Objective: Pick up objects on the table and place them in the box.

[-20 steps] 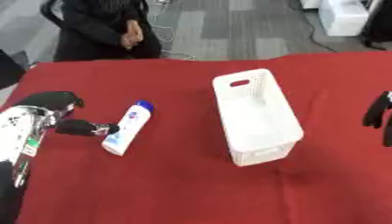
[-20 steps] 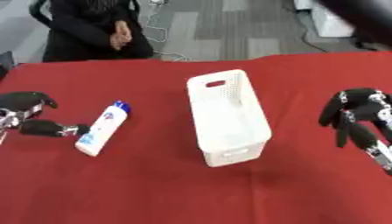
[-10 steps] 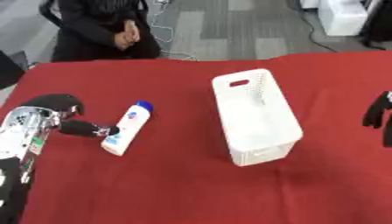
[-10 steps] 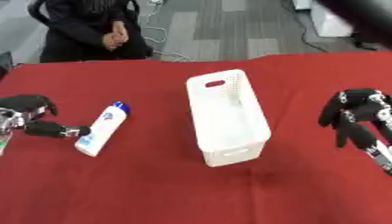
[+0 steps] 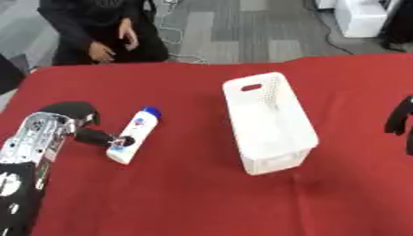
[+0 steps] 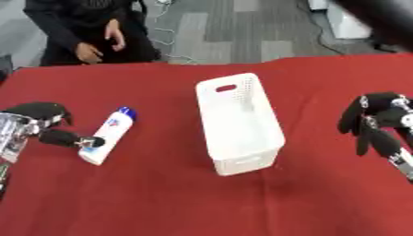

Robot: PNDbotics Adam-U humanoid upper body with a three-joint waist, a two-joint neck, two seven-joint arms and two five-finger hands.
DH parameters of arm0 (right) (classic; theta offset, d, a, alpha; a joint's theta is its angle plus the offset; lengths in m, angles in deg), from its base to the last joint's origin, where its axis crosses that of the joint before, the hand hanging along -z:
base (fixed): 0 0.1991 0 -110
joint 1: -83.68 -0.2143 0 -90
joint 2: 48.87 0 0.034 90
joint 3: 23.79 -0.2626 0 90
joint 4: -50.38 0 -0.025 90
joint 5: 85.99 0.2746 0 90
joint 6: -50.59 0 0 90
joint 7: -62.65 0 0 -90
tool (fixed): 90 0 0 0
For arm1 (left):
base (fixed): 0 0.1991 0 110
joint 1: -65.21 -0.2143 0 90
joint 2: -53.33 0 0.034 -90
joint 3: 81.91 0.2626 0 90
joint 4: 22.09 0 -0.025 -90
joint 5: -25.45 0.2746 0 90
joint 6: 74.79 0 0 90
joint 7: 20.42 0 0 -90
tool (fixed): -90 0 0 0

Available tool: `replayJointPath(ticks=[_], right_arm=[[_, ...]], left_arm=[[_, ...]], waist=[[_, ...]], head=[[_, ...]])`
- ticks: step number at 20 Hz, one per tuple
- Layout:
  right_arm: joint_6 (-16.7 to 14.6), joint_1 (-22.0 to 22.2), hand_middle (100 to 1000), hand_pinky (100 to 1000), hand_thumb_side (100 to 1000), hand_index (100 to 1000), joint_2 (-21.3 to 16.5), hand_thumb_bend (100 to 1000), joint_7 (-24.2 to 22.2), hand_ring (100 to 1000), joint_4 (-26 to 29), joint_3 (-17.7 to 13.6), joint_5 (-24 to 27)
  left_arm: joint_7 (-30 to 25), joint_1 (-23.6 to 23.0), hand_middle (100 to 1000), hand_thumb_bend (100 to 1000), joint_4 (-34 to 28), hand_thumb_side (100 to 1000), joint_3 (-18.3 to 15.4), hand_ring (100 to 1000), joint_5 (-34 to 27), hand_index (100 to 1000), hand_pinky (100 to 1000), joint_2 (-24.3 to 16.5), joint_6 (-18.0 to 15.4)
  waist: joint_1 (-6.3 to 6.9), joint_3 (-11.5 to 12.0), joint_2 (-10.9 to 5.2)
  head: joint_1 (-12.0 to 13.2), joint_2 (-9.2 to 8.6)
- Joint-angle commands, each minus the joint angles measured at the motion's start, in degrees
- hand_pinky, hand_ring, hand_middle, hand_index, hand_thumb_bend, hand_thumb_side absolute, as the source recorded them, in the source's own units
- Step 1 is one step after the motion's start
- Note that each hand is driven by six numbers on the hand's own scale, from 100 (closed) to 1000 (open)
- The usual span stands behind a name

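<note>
Bottle — left hand reaching over it.

The table was covered in red cloth, matt and smooth. On it, the box looked like white plastic with a dull sheen, its walls pierced by small holes. Left of the box, the bottle appeared to be smooth white plastic with a blue cap and a printed label. Beside the bottle, the left hand showed matt black fingers against a silvery, metallic back. Right of the box, the right hand looked matt black.
</note>
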Motion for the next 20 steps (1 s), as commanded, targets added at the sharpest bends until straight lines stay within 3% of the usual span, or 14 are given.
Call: replayJointPath(ticks=[1,20], right_arm=[[-7.9,-0.8,511,332,1000,353,-1.7,190,-8.1,475,0.6,-0.3,0.6],[-7.6,-2.0,510,332,1000,346,-2.2,192,-9.1,474,0.6,-0.4,2.8]], left_arm=[[0.0,1.4,879,625,-0.2,1000,0.2,828,0.2,807,572,-0.6,-0.6],[0.0,0.6,860,629,2.4,1000,-0.2,813,-0.4,785,553,0.9,-0.7]], waist=[[-0.01,-0.1,-0.54],[0.28,-1.1,-0.65]], head=[[0.7,-0.23],[0.5,-0.23]])
